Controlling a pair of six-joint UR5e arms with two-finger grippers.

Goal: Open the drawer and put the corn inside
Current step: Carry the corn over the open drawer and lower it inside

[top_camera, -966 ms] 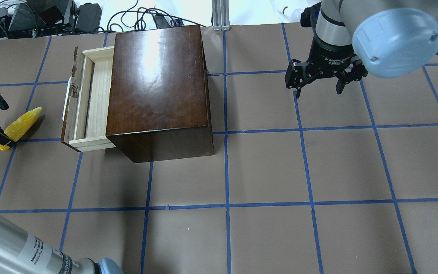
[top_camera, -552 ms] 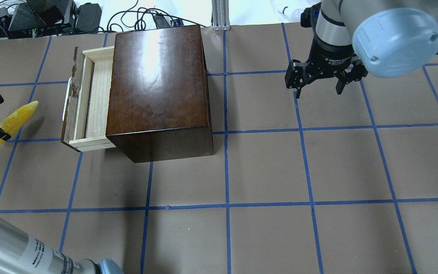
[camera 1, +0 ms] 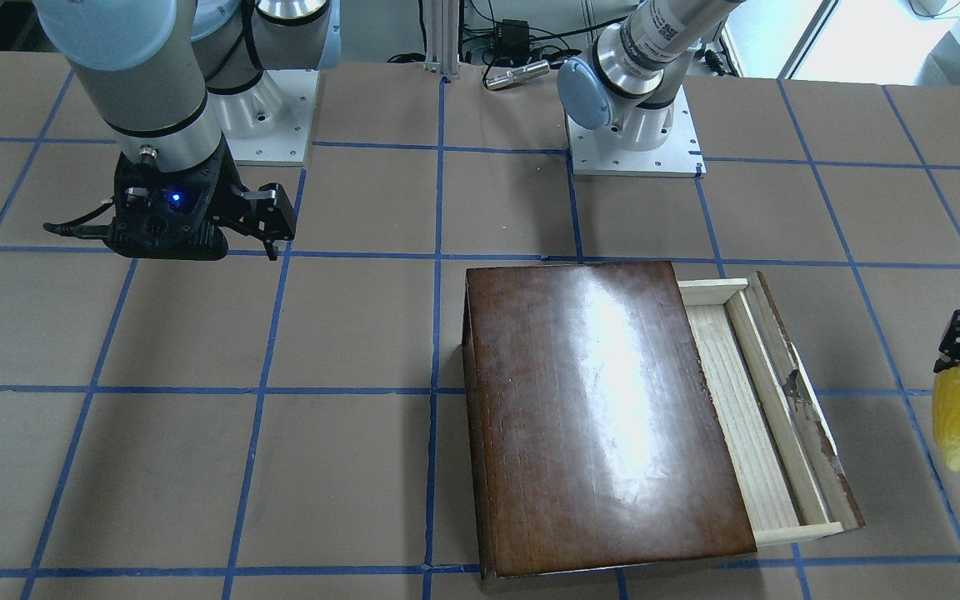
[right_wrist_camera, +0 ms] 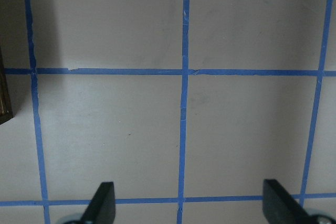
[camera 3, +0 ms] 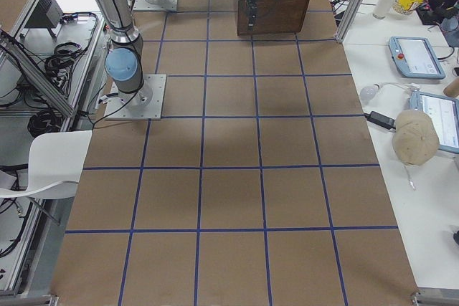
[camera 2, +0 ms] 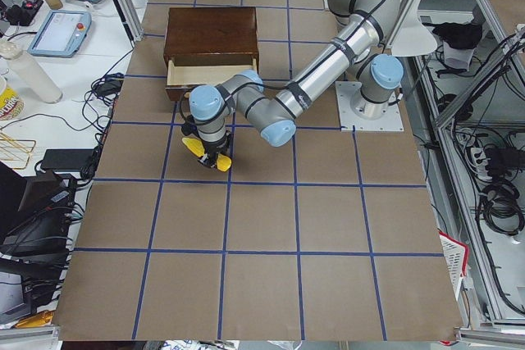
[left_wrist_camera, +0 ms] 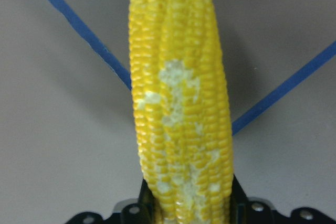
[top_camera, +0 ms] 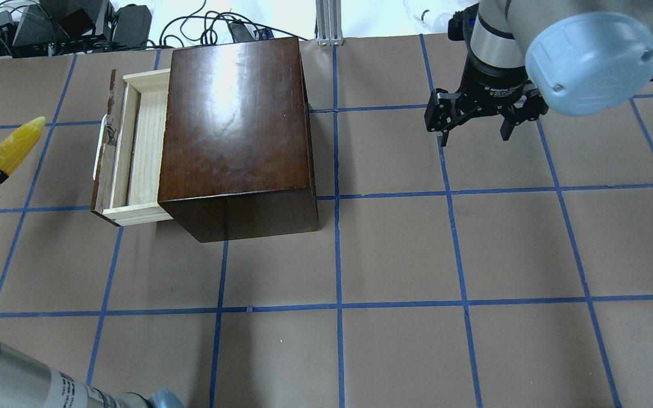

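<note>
A wide table covered in brown paper (top_camera: 417,255) is filling most of the overhead frame, and a grid of blue tape lines (top_camera: 338,249) is crossing it. A glossy dark-brown wooden box (top_camera: 236,124) is sitting flat on the paper in the upper left of that frame. Its shallow drawer of pale unfinished wood (top_camera: 148,147) is jutting out toward the left edge. Along the top of the front-facing view, a square white base plate (camera 1: 672,154) and a second white plate (camera 1: 284,133) are lying on the table, well apart from each other.

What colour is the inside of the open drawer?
The drawer is pale, cream-coloured bare wood inside, clearest in the overhead exterior view.
</note>
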